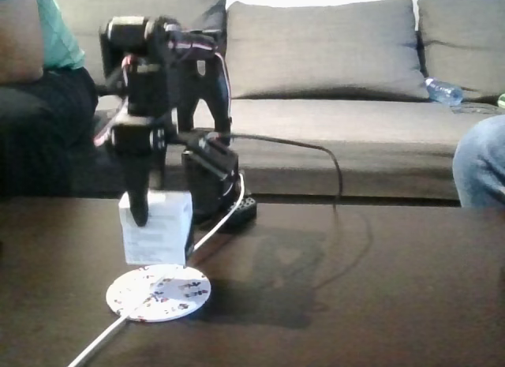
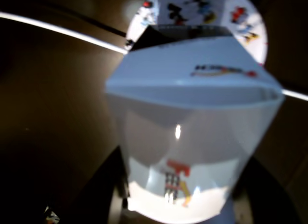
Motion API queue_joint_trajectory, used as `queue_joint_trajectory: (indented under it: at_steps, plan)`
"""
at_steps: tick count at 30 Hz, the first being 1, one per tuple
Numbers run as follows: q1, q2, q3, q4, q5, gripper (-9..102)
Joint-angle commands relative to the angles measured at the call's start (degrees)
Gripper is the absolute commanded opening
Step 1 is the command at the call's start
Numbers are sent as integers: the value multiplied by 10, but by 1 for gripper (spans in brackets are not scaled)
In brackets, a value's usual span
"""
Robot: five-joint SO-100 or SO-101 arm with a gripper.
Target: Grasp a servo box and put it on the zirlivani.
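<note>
While my gripper [image 1: 142,217] clamps the servo box [image 1: 155,229] by its upper sides, it hangs just above the zirlivani's [image 1: 158,293] far edge. Light, stiff cardboard, probably crushable; smooth faces may slip.

Black five-joint arm [image 1: 170,75] stood folded, wrist pitched straight down. Black two-finger gripper [image 1: 150,213] pointed at the tabletop, jaws clamped on the small white cardboard box [image 1: 156,229].
</note>
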Motion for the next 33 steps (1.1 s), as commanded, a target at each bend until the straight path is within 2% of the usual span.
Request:
queue_joint_trajectory:
  at_steps: [1,10,33]
  plan:
    - [2,31,13,-18,-4,18]
    - [2,30,67,-85,-4,18]
    - [2,30,69,-83,-6,18]
